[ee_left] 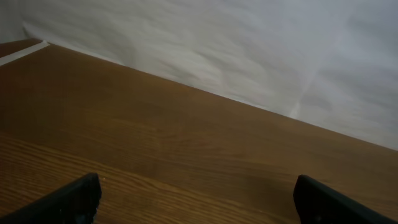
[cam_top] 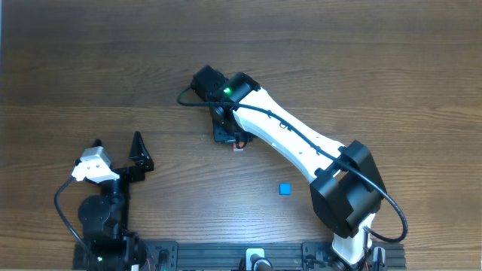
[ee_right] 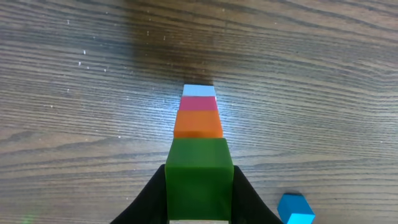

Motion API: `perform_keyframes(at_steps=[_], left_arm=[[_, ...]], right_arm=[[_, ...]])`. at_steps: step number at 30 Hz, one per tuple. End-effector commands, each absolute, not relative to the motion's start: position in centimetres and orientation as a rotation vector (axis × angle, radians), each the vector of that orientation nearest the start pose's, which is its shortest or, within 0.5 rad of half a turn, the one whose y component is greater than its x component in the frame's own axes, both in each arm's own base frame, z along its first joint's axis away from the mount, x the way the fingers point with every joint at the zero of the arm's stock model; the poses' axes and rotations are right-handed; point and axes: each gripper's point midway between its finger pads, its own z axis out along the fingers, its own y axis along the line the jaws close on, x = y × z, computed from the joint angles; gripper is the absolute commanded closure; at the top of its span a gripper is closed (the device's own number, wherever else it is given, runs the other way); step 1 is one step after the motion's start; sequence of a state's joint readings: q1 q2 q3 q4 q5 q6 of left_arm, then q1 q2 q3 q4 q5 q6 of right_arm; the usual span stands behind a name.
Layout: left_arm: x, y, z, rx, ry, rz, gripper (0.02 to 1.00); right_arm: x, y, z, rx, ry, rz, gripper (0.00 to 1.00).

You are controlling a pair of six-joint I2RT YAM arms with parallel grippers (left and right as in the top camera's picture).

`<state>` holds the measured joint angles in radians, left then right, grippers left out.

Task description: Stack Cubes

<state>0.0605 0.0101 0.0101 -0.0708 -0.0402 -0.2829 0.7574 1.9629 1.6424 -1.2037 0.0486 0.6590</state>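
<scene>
Green cube [ee_right: 199, 163] in right gripper [ee_right: 199, 194], over orange cube [ee_right: 198, 124]; blue cube [ee_right: 295, 208] apart.

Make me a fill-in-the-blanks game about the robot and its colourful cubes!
The right gripper grips the green cube over a stack whose top cube is ___.
The lone cube on the table, away from the stack, is ___.
The left gripper, holding nothing, is ___.
Missing words: orange, blue, open.
</scene>
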Motion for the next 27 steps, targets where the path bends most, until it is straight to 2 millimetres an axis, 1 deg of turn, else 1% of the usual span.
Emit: perform_keyframes(at_steps=[1, 9, 18, 27], left_arm=[[24.5, 2.2, 15.9, -0.299, 1.611, -0.127, 0.018], [24.5, 2.2, 15.9, -0.299, 1.611, -0.127, 0.018], [24.5, 2.2, 15.9, -0.299, 1.611, -0.127, 0.018], [24.5, 2.2, 15.9, -0.299, 1.611, -0.127, 0.020]], right_arm=[[28.6, 25.5, 8.8, -0.132, 3.061, -0.053, 0.991], [29.0, 25.9, 8.4, -0.130, 3.051, -0.038, 0.991], [28.8, 25.8, 7.7, -0.123, 3.056, -0.044, 0.989], [28.8, 25.6, 7.6, -0.121, 3.060, -0.050, 0.989]])
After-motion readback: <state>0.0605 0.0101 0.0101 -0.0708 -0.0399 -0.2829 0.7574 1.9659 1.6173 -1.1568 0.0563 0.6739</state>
